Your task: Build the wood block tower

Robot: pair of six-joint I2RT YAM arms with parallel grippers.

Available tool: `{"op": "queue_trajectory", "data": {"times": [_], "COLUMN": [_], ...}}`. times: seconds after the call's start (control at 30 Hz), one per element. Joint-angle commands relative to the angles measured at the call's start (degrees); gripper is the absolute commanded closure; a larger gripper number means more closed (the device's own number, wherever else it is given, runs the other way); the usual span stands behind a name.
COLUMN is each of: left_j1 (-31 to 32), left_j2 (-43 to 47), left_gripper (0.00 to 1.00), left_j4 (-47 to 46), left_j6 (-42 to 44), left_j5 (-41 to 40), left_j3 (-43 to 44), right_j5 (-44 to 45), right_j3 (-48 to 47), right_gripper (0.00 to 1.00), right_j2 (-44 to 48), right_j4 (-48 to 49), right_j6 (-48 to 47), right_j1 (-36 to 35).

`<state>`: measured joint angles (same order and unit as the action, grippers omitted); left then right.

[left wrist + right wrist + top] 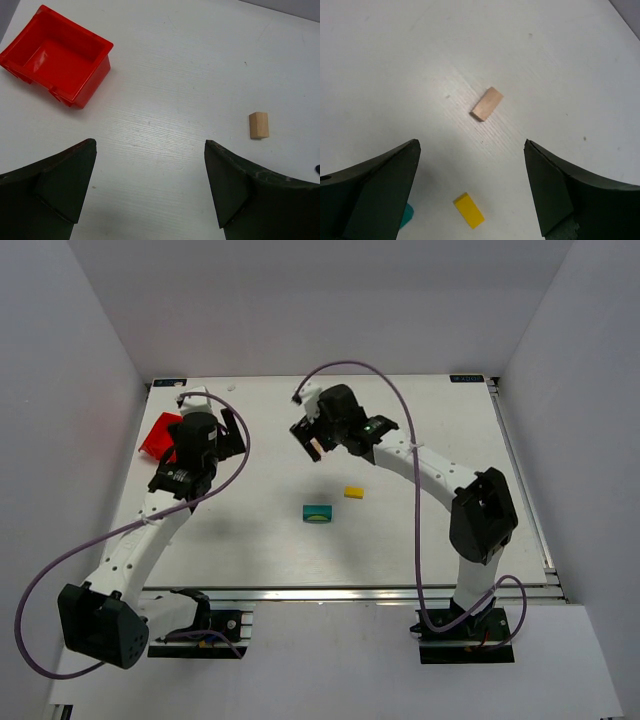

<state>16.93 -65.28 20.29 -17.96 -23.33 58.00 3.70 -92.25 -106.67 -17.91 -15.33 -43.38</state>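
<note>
A teal block with a yellow piece set in it lies mid-table, and a loose yellow block lies just right of it. In the right wrist view a tan block lies flat ahead of my open right gripper. The yellow block lies below the jaws, and a teal corner peeks out by the left finger. The left wrist view shows the tan block off to the right of my open left gripper. Nothing sits between either pair of jaws. From above, the right gripper hovers behind the blocks.
A red plastic bin, with nothing in it, sits at the table's left side, next to my left gripper. Purple cables loop over both arms. White walls close in the table on the left, right and back.
</note>
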Motion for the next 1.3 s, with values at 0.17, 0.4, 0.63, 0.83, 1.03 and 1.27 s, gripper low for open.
{"op": "queue_trajectory", "data": {"times": [0.17, 0.4, 0.63, 0.83, 1.03, 1.27], "left_j1": [-0.5, -0.6, -0.5, -0.5, -0.5, -0.5], "left_j2": [-3.4, -3.9, -5.7, -6.6, -6.5, -7.3], "left_gripper": [0.02, 0.02, 0.02, 0.02, 0.02, 0.02], "left_j4": [2.7, 2.6, 3.3, 3.3, 3.4, 3.5], "left_j6": [-1.0, -1.8, -2.4, -2.5, -1.8, -1.6], "left_j5": [4.4, 5.8, 7.3, 8.4, 8.7, 9.4], "left_j3": [4.7, 4.1, 4.4, 4.5, 4.1, 4.2], "right_j5": [13.4, 12.8, 9.3, 12.9, 14.0, 9.8], "right_j3": [1.3, 2.9, 3.0, 3.2, 2.1, 2.9], "right_gripper": [0.11, 0.11, 0.11, 0.11, 0.11, 0.11], "right_j2": [5.0, 2.8, 0.9, -1.5, -3.7, -3.7], "right_j4": [-3.6, -10.2, -8.5, -11.3, -12.2, -9.3], "right_j6": [33.6, 39.1, 38.3, 39.1, 33.8, 30.1], "right_j1": [7.7, 11.8, 12.8, 13.9, 15.1, 14.8]}}
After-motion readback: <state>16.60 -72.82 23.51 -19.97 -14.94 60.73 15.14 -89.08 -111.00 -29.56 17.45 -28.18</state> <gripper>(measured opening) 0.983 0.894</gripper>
